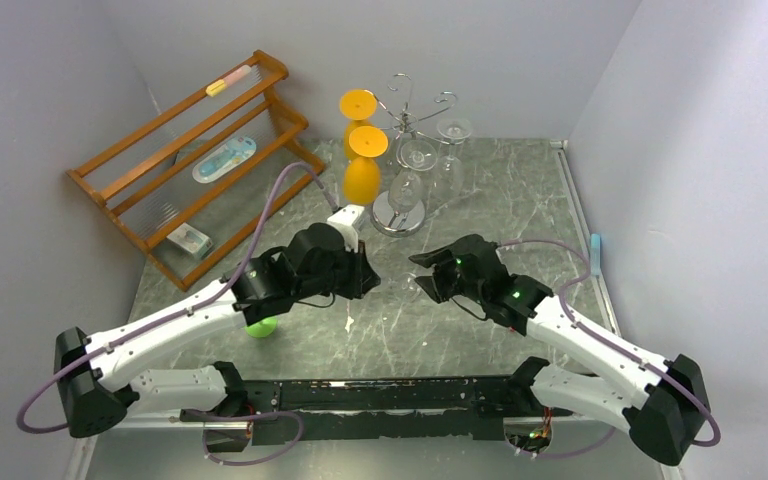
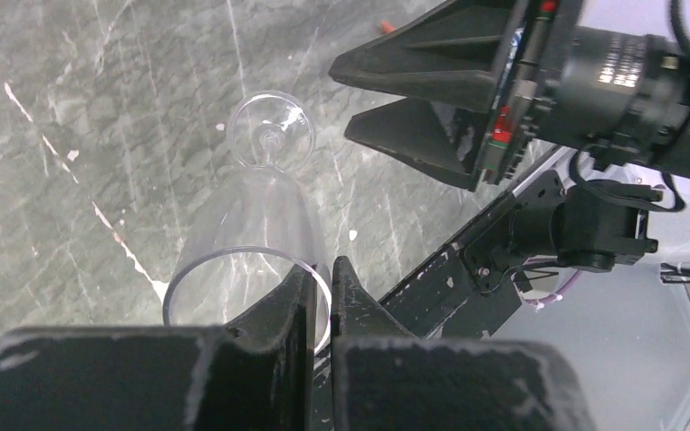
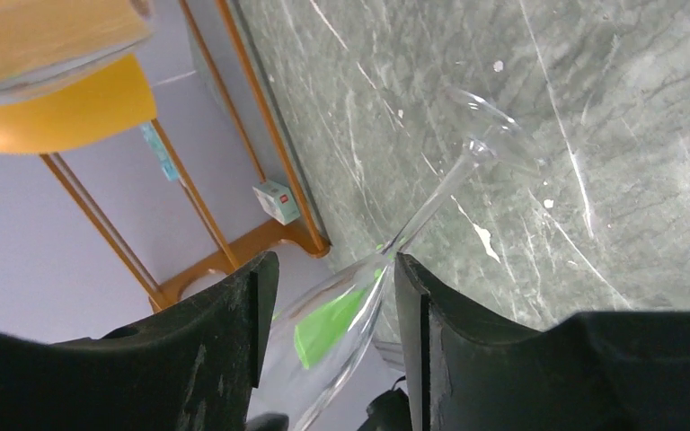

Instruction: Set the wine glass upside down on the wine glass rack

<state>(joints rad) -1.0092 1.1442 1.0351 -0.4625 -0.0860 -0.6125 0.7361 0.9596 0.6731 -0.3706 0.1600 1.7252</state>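
My left gripper [image 2: 323,269] clamps the wine glass [image 2: 260,206] rim, midway between the counter's [image 1: 520,200] side edges; right gripper [image 3: 334,265] apart, straddling it. I judge the pinch may slip before the far-edge wine glass rack [image 1: 398,214].

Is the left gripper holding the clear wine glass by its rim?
Yes, the left gripper pinches the rim of the clear wine glass.

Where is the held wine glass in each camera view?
Top external: wine glass faint at centre, between left end effector and right end effector.
Left wrist: wine glass lower centre, rim in left end effector.
Right wrist: wine glass at centre, stem slanting up-right.
Shared landmark: right end effector, beside the glass in all views.
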